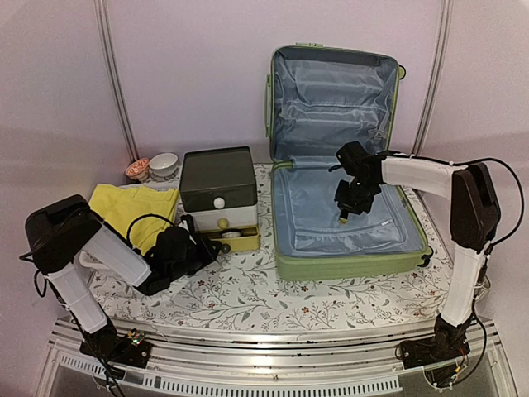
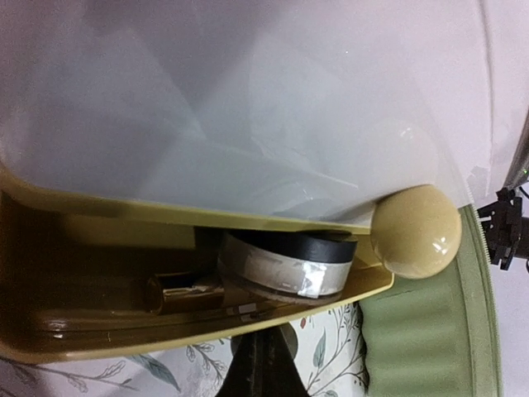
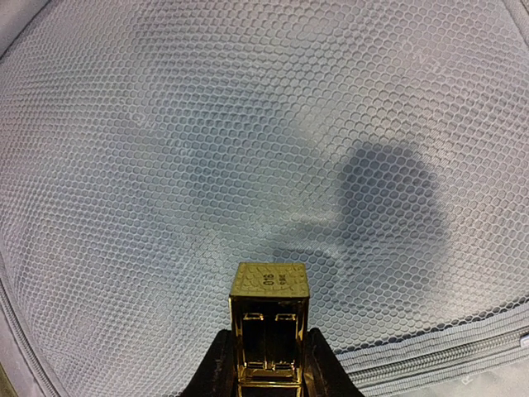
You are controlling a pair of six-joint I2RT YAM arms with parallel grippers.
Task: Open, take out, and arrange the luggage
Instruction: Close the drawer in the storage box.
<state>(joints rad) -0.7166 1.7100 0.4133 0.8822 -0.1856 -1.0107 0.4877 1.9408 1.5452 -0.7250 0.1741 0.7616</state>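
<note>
- Now my right pincer (image 1: pixel 343 217) grips a gold block (image 3: pixel 269 318) over the open suitcase (image 1: pixel 355 265), right of centre.
- My left pincer (image 1: pixel 201 248) is closed beside the yellow drawer (image 1: pixel 240 243), lower left.

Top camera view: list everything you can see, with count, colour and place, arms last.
drawer box: one, dark lid over white front, centre
yellow drawer: one, yellow, pulled out at drawer box's foot
suitcase: one, light green, pale blue lining, open, right of drawer box
cloth: one, yellow, left of drawer box
white bowl: one, white, back left
patterned bowl: one, red-and-white, beside white bowl
tablecloth: one, white floral, under everything
gold case: one, gold, in right gripper
left gripper: black, shut, at yellow drawer
right gripper: black, shut on gold case, above suitcase base
</note>
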